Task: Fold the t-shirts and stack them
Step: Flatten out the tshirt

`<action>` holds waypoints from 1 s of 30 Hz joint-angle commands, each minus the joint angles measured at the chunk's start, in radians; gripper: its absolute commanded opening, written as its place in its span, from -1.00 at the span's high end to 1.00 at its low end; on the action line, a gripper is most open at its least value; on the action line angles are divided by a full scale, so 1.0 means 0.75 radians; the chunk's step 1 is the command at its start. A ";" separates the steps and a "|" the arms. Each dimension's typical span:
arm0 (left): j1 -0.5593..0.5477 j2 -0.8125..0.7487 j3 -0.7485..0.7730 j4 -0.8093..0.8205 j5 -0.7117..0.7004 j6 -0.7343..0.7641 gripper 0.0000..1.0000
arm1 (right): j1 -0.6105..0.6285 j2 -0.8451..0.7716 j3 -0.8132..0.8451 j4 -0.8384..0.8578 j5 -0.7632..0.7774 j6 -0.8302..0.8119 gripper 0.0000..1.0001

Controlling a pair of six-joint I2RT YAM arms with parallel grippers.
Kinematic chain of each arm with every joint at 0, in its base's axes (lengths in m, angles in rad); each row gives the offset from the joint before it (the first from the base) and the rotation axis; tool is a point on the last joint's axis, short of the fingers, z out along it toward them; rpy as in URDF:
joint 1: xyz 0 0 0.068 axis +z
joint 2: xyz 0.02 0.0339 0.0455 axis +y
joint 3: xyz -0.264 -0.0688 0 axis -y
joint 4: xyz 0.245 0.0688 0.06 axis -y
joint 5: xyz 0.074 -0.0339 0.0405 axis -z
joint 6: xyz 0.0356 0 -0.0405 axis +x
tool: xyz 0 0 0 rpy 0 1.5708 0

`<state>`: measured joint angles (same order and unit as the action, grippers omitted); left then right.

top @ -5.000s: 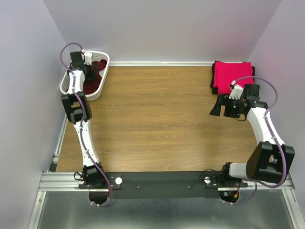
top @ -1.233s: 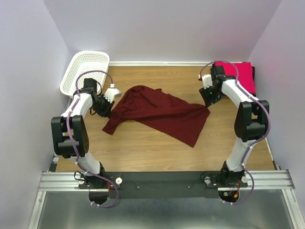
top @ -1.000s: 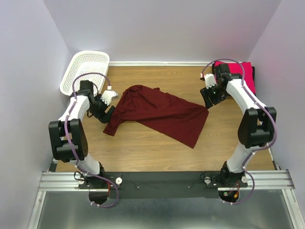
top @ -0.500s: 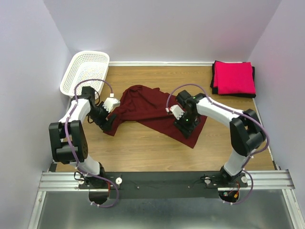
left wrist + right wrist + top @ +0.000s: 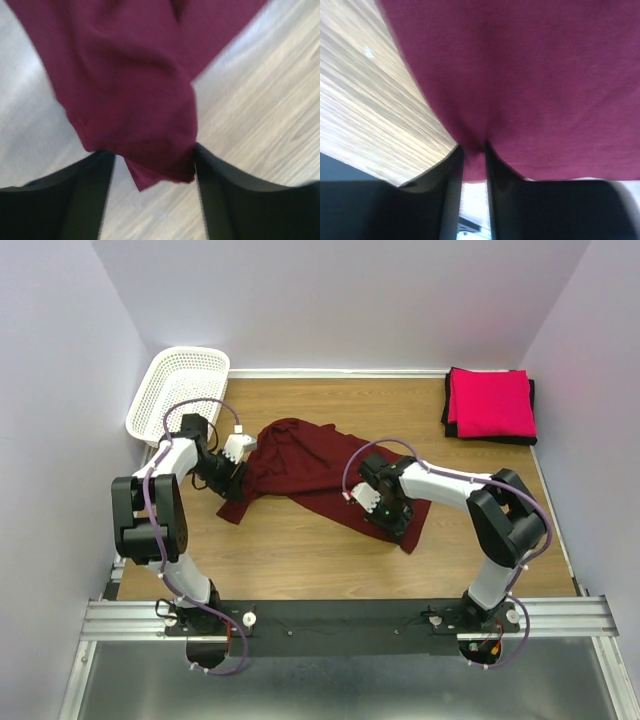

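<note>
Top view: the maroon t-shirt [image 5: 310, 465] lies crumpled across the middle of the table [image 5: 300, 555]. Bare wood shows on all sides of it, widest toward the right edge. The left gripper [image 5: 232, 483] sits at the shirt's left edge and the right gripper [image 5: 395, 520] at its near right corner. The folded pink-red t-shirt [image 5: 490, 403] rests in the far right corner on a black t-shirt [image 5: 447, 412], of which only the rim shows. Both lie well apart from the maroon one. The white basket [image 5: 152, 398] stands in the far left corner. From above, neither gripper's finger spacing can be made out.

Left wrist view (blurred): the fingers [image 5: 65, 200] are spread apart. A corner of the maroon t-shirt [image 5: 130, 100] lies between them, touching the right-hand finger.

Right wrist view: the fingers [image 5: 507, 200] are pinched together on a fold of the maroon t-shirt [image 5: 530, 85]. The shirt's far extent is cut off by the frame.
</note>
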<state>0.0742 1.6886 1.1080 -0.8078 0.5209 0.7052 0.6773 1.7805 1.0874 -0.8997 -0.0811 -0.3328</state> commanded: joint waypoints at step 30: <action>0.153 0.042 0.644 -0.416 0.173 0.219 0.82 | -0.377 -0.312 0.053 -0.160 0.237 -0.348 0.99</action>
<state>0.1688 1.8099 1.6161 -1.0294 0.6777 0.7628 0.4076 1.5829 1.1027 -0.8845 0.0849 -0.5491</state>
